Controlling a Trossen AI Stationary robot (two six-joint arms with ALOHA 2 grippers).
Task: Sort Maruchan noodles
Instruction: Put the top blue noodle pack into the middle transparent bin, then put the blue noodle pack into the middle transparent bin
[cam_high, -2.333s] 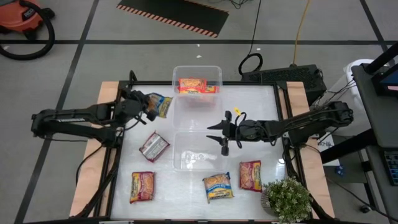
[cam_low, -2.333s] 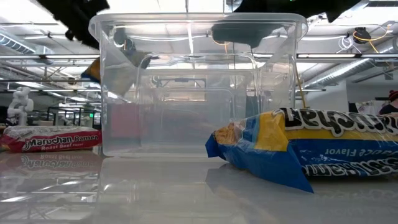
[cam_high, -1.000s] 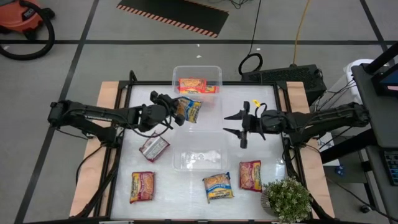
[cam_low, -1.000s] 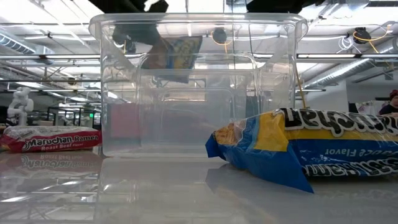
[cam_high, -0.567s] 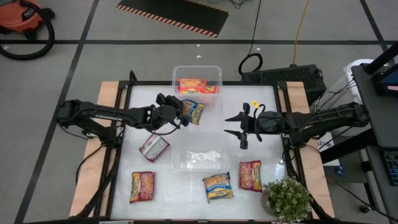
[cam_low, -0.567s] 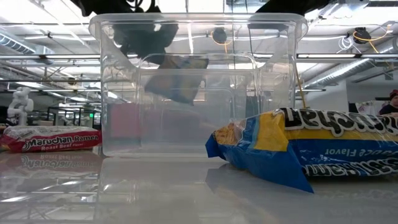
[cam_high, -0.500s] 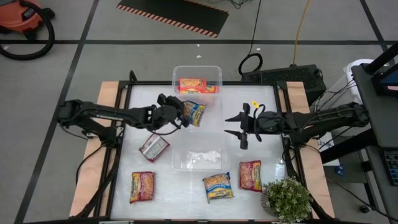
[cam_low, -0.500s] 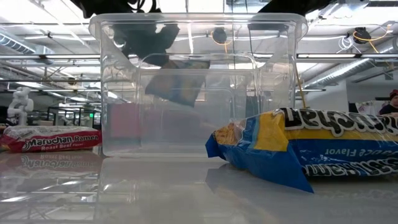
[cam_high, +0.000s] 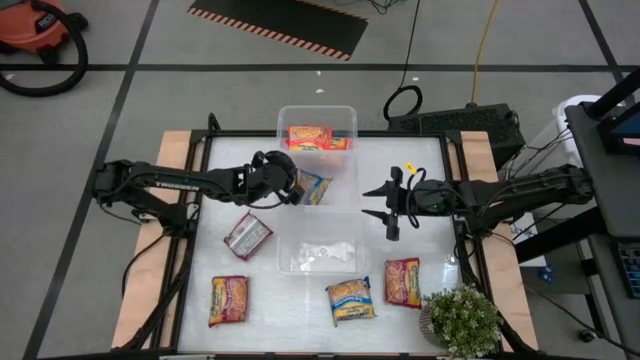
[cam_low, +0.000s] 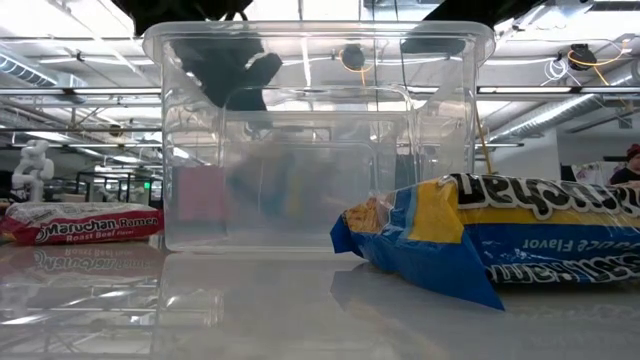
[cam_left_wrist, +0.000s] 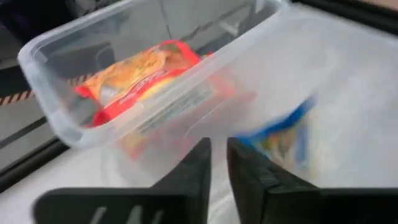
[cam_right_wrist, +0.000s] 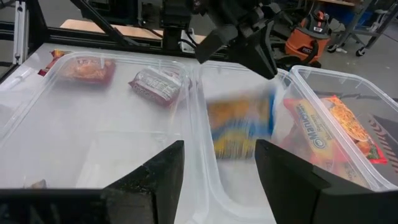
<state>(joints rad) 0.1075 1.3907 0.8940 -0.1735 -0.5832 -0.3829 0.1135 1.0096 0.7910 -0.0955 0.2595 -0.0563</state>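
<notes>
Blurred blue-yellow packet (cam_right_wrist: 241, 127) below left gripper (cam_high: 292, 187).

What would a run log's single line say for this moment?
left gripper: fingers slightly parted, empty | blue-yellow packet: free, blurred, falling into middle bin | right gripper: open, waiting mid-table

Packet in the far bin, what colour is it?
Orange-yellow with red edges; clearest in the left wrist view.
</notes>
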